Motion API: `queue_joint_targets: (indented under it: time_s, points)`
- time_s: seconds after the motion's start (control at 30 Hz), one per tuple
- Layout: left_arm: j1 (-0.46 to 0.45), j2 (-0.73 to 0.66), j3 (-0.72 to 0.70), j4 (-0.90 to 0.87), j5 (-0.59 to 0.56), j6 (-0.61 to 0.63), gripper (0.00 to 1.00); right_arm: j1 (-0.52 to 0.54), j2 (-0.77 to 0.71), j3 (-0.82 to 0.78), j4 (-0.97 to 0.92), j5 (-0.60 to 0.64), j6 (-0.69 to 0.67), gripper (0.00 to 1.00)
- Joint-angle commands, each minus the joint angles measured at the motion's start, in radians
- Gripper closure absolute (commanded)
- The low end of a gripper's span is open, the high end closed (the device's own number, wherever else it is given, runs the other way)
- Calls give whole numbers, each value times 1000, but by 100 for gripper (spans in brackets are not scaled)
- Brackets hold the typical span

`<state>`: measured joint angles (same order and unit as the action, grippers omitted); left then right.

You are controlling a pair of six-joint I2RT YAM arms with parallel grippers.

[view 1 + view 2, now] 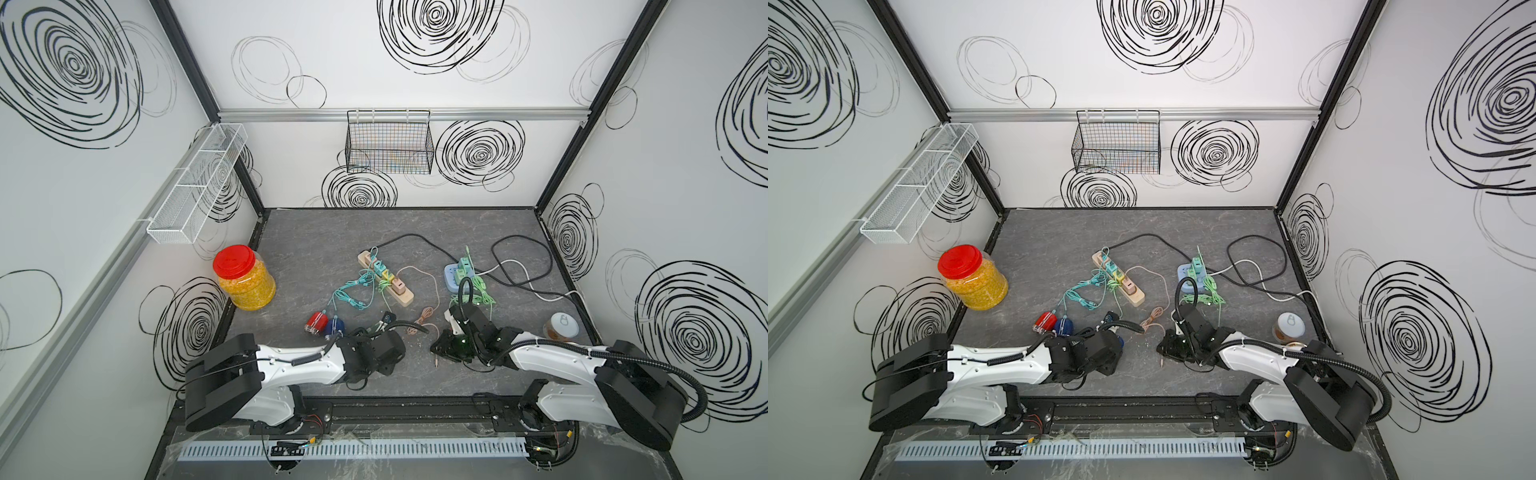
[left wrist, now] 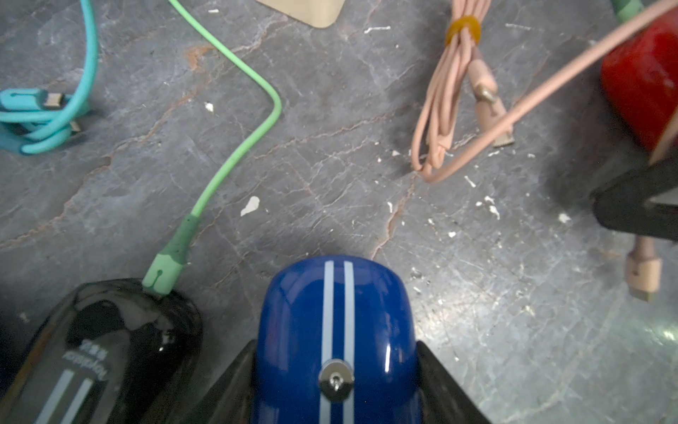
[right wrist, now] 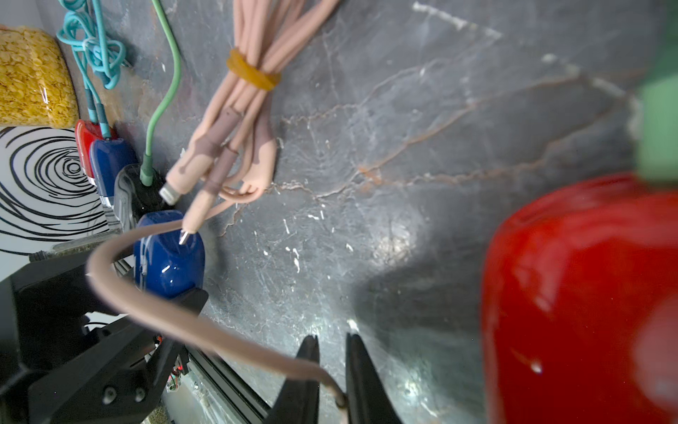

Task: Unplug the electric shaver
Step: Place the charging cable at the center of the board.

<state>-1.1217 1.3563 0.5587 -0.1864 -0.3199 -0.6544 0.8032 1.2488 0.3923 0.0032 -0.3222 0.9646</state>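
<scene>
Left hand (image 2: 335,345) clamps the slick-looking, dark blue shaver (image 2: 335,301) by its flanks, lower centre. The narrow right hand (image 3: 332,337) straddles the limp pink cable (image 3: 220,339), grip unclear.

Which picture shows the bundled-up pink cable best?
The right wrist view: the pink cable bundle is big and close, its yellow band and connectors clear. The left wrist view shows it smaller and blurrier. In both top views it is only a tiny pink coil.
</scene>
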Motion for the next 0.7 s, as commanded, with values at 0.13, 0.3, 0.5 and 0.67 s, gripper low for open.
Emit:
queue_joint_targets:
  time_s: [0.13, 0.3, 0.5, 0.67]
  points:
    - [-23, 45, 42, -47, -70, 3, 38, 17, 30, 9, -11, 21, -4, 68]
    - [-24, 50, 31, -40, -70, -4, 37, 18, 32, 35, -26, 24, -16, 62]
    - [-24, 35, 20, -39, -70, -12, 28, 12, -12, 76, -81, 39, -39, 56]
    - [-26, 17, 11, -41, -64, -21, 19, -19, -75, 103, -124, 50, -60, 54]
